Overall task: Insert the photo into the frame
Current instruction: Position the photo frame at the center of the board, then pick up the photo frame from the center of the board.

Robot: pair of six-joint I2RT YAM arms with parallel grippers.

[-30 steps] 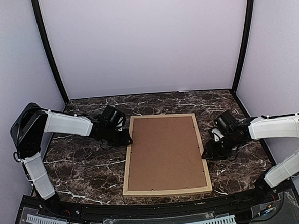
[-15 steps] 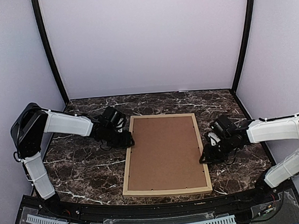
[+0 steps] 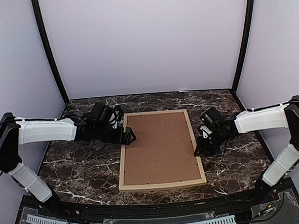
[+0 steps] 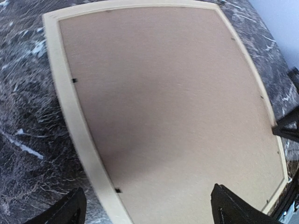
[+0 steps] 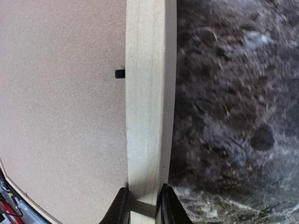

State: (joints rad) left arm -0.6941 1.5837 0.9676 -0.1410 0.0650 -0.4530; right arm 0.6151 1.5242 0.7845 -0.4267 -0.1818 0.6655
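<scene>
The frame (image 3: 121, 164) of light wood lies flat on the marble table with a brown backing board (image 3: 159, 147) filling it. The photo is hidden. My left gripper (image 3: 129, 136) hangs open over the frame's left rail (image 4: 70, 112), one finger (image 4: 70, 210) outside the rail and the other (image 4: 229, 210) above the board (image 4: 163, 93). My right gripper (image 3: 197, 150) is at the right rail. In the right wrist view it (image 5: 142, 200) is shut on that rail (image 5: 145, 93), one finger on each side.
The dark marble table (image 3: 82, 172) is ringed by lilac walls with black corner posts (image 3: 49, 52). Small black tabs (image 5: 120, 73) hold the board along the frame's inner edge. A black strip (image 3: 145, 211) runs along the near table edge by the arm bases.
The frame has slid left and turned slightly. My left gripper opened wide and moved over the frame's left rail. My right gripper closed on the right rail and moved left with it.
</scene>
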